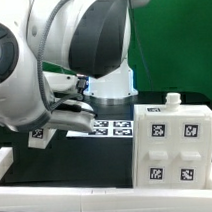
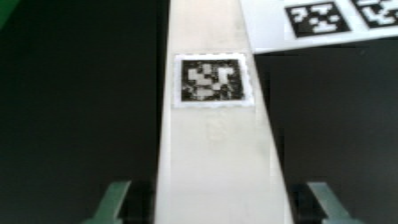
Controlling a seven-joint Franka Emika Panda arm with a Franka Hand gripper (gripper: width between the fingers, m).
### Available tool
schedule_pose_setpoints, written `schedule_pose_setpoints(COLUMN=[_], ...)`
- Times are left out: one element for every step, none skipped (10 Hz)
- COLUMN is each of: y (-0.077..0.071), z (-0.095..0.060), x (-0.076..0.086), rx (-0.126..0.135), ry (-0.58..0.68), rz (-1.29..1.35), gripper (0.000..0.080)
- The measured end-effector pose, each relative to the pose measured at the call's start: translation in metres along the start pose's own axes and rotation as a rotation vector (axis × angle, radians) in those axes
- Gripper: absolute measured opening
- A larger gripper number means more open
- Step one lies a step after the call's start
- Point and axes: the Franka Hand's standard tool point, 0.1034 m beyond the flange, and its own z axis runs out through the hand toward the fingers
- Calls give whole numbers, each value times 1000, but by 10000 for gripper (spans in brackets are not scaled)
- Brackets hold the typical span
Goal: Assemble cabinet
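Gripper (image 2: 217, 206) looks clamped on the long white panel (image 2: 217, 140), one jaw on each long edge, panel's long axis square to the jaw line. Cabinet (image 1: 174, 141) stands on the table toward ext. view's right, well apart (marker board (image 1: 110, 126) in between). I reckon next carry goes that way.

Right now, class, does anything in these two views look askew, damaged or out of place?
Nothing stands out. The cabinet stands upright at the exterior view's right, the marker board lies flat, and the white panel runs straight and centred between the fingers of the gripper. No spill or breakage shows.
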Motion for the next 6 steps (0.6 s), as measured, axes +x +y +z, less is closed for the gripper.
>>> schedule_pose_setpoints(y=[-2, -5, -7, -7, -7, -6], z=[-2, -1, 0, 0, 0, 0], x=[-1, 0, 0, 0, 1, 1], rx=[-2, -12, -6, -7, -7, -7], ry=[4, 2, 2, 2, 2, 2], rz=[71, 87, 169, 201, 185, 167], gripper=[286, 286, 286, 286, 286, 286])
